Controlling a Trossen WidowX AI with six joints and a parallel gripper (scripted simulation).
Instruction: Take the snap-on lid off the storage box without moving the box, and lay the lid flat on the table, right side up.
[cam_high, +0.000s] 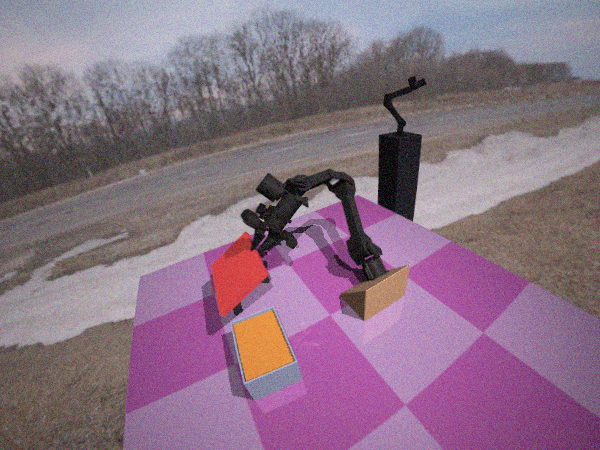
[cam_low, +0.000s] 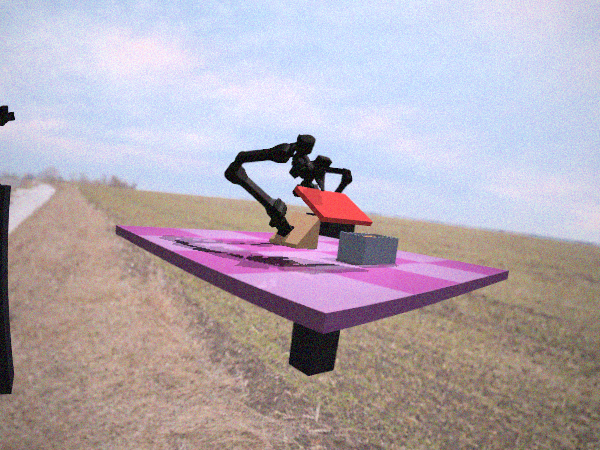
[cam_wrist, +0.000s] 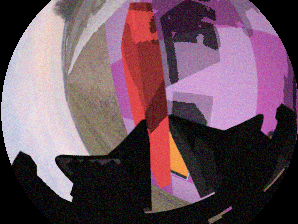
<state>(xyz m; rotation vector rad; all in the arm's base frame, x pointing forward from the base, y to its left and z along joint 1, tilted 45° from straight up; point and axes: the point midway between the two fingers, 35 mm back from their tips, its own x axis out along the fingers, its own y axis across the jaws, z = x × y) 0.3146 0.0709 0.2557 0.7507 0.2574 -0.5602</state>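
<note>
The red lid (cam_high: 239, 282) (cam_low: 336, 208) (cam_wrist: 160, 162) is off the box. It is held in the air, steeply tilted, on the far side of the box in the top view. My gripper (cam_high: 256, 247) (cam_wrist: 157, 121) is shut on one edge of the lid, at its upper end. The box (cam_high: 275, 380) (cam_low: 367, 250) is blue-grey, upright on the table and open at the top, with an orange inside (cam_high: 262, 345) (cam_wrist: 178, 160). A gap shows between box and lid in the top view. The fingertips are partly hidden in the exterior view.
A tan wedge-shaped block (cam_high: 387, 294) (cam_low: 302, 232) stands at the arm's base, to the right of the box in the top view. The checkered table (cam_high: 445, 375) (cam_low: 300, 290) has its left edge near the lid. A black pedestal (cam_high: 399, 175) with another arm stands beyond the table.
</note>
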